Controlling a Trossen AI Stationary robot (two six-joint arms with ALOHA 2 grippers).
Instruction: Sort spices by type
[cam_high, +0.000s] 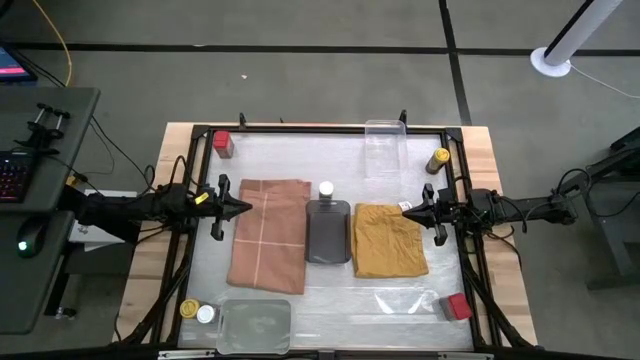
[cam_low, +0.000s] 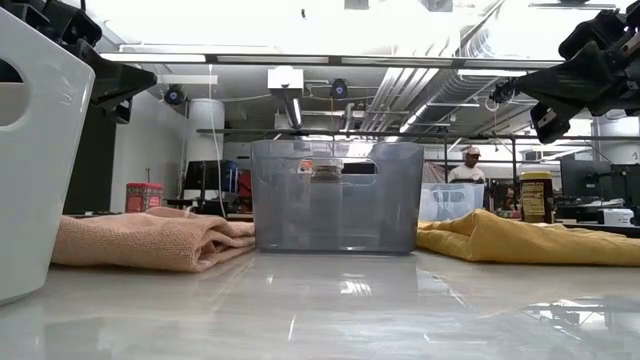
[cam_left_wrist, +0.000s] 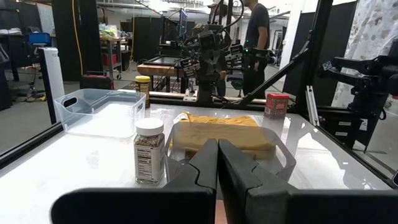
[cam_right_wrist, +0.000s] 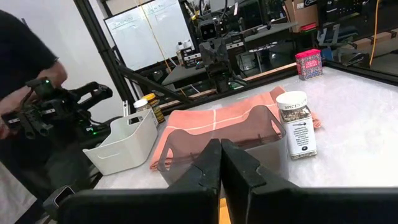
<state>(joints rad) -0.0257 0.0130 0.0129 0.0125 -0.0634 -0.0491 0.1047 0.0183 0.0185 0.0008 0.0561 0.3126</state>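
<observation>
A white-capped jar (cam_high: 326, 189) stands upright at the far end of the dark grey tray (cam_high: 328, 232), between a pink cloth (cam_high: 268, 235) and a yellow cloth (cam_high: 388, 240). One red tin (cam_high: 222, 143) sits at the far left corner and the other (cam_high: 459, 306) at the near right. One yellow-capped jar (cam_high: 438, 160) stands far right. A second one (cam_high: 189, 309) and a white-capped jar (cam_high: 206, 314) stand near left. My left gripper (cam_high: 240, 208) hovers shut over the pink cloth's left edge. My right gripper (cam_high: 408, 210) hovers shut over the yellow cloth's right part. Both point at the tray.
A clear tray (cam_high: 385, 145) lies at the far edge and a pale bin (cam_high: 255, 325) at the near edge. A black frame (cam_high: 330, 127) rims the work area. A person (cam_left_wrist: 255, 31) stands beyond the table.
</observation>
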